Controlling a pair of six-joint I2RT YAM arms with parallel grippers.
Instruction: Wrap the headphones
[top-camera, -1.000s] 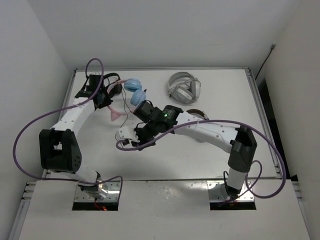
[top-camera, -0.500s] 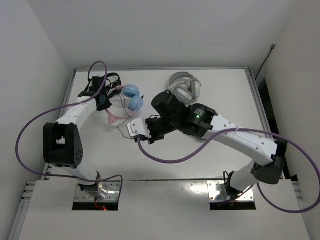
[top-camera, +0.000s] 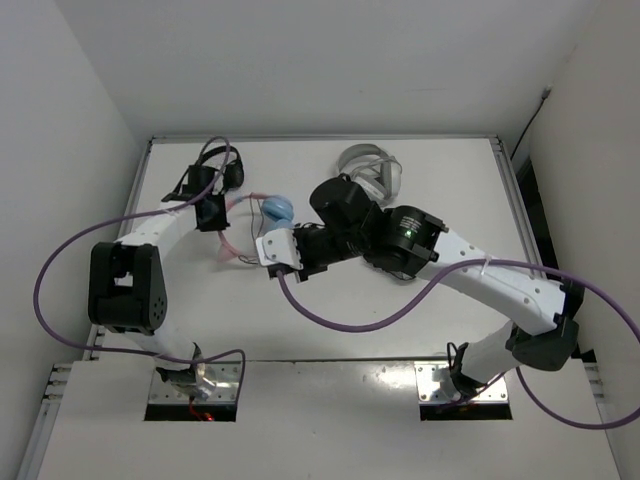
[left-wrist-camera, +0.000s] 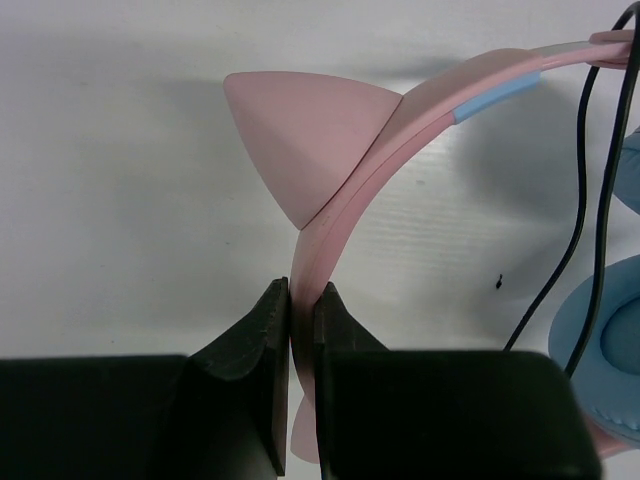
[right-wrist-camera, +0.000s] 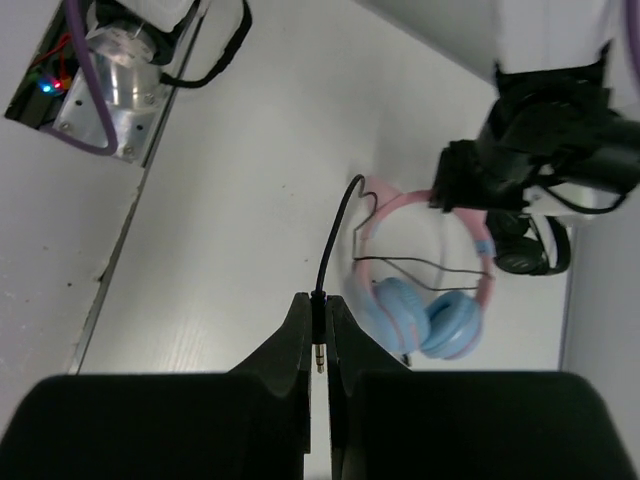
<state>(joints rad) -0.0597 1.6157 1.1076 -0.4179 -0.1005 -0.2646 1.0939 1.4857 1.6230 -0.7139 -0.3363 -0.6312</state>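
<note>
shifted slightly nearer since a second ago, the headphones (top-camera: 275, 208) hang over the table's (top-camera: 230, 320) far left, pink headband (left-wrist-camera: 345, 190) clamped by the left gripper (left-wrist-camera: 302, 305); right gripper (right-wrist-camera: 318, 312) pinches the black cable's plug (right-wrist-camera: 318, 352); grey headset (top-camera: 368, 172) lies beyond

White bench (top-camera: 450, 170), level surface. Grey-white headphones (top-camera: 375, 165) lie near its far edge, a small black pair (top-camera: 230, 172) at far left. Pink-and-blue headphones (top-camera: 277, 208) are between them; contact with the bench is unclear.
</note>
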